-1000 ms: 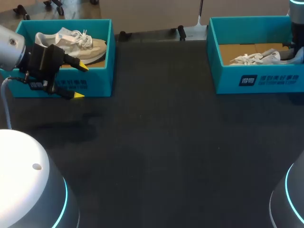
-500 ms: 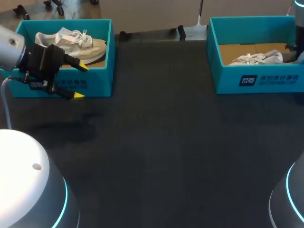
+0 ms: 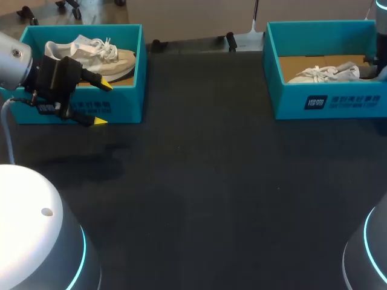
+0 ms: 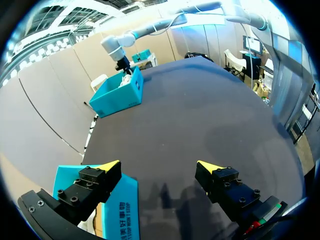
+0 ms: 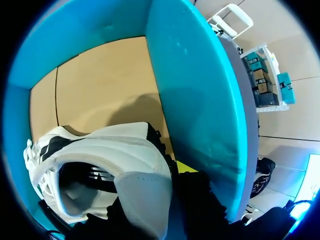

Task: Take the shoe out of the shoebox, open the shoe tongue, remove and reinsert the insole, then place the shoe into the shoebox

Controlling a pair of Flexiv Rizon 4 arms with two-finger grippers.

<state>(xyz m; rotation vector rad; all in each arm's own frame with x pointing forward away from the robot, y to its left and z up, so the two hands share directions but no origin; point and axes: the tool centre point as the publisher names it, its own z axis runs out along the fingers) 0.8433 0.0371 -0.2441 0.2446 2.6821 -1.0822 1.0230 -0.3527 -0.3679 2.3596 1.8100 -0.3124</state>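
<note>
Even overhead light, faint soft shadows on the dark matte table (image 3: 211,193), shaded floor inside the shoebox (image 5: 195,100)

right claw (image 5: 172,172) mostly hidden, perhaps behind shoe (image 5: 115,150)

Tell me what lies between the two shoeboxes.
Only bare black table between the left shoebox and the right shoebox, as the head view shows.

The left arm (image 3: 11,57) was smooth silver-grey, with a thin grey cable (image 3: 6,136) looping below it. The left gripper (image 4: 159,165) was black and studded with screws, its fingers (image 4: 95,182) tipped bright yellow. White domed bases (image 3: 36,235) carried glowing cyan rings.
</note>
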